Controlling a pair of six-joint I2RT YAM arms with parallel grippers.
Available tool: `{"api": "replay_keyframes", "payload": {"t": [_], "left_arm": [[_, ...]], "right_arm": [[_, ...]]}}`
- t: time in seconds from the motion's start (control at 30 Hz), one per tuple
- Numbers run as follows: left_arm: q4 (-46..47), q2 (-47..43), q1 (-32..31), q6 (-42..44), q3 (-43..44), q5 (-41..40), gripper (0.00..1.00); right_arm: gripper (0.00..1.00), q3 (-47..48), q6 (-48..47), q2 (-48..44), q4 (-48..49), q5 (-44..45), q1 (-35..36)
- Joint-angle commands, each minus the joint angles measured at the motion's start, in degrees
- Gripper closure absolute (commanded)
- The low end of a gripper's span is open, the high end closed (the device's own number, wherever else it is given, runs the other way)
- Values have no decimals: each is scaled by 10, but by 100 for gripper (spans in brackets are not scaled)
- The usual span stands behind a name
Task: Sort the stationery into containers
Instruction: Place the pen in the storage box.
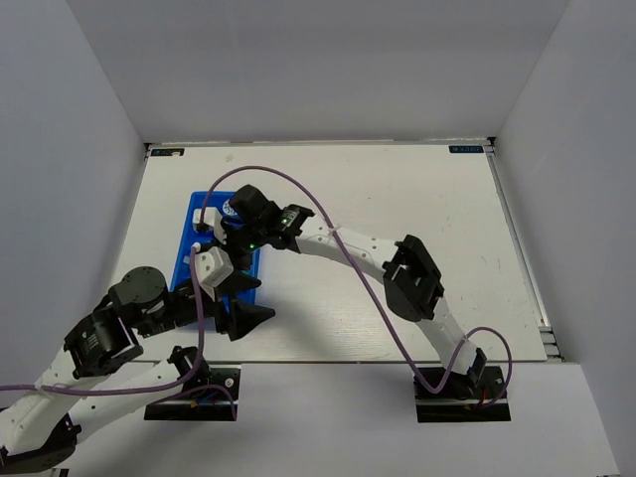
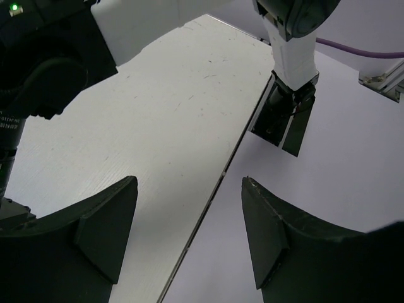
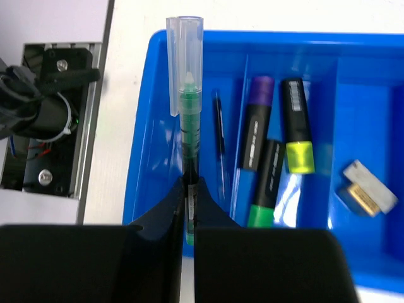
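Right gripper [image 3: 188,189] clamped on pen [image 3: 187,95], held lengthwise over tray [image 3: 353,44], left of table [image 1: 397,199], presumably to drop along a compartment. Left gripper [image 2: 188,208] wide open, empty, parked near side.

From overhead we are looking down on the counter [image 1: 397,199]; wrist views are sitting close, the right one sharing the blue tray [image 3: 363,63]
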Motion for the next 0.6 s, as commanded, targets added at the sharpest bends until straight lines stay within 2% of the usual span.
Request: {"api": "replay_keyframes", "payload": {"t": [0.0,0.27,0.37,0.43,0.5,0.57], "left_arm": [[-3,-17,-3,6,-9,-1,23],[-6,-20,-3,6,-23,-4,23],[-5,-16,-3,5,-25,-3,23],[-1,-16,-3,3,-28,-3,23],[1,-8,-3,1,-27,-3,23],[0,-4,-3,2,-26,-1,23]], "right_arm": [[100,9,20,12,76,-46,-3],[100,-13,-27,38,60,-65,-2],[83,-17,-52,36,43,-62,-2],[65,-16,-55,32,30,-53,-1],[56,-18,-69,26,24,-51,-1],[52,-18,-76,17,20,-46,-2]]}}
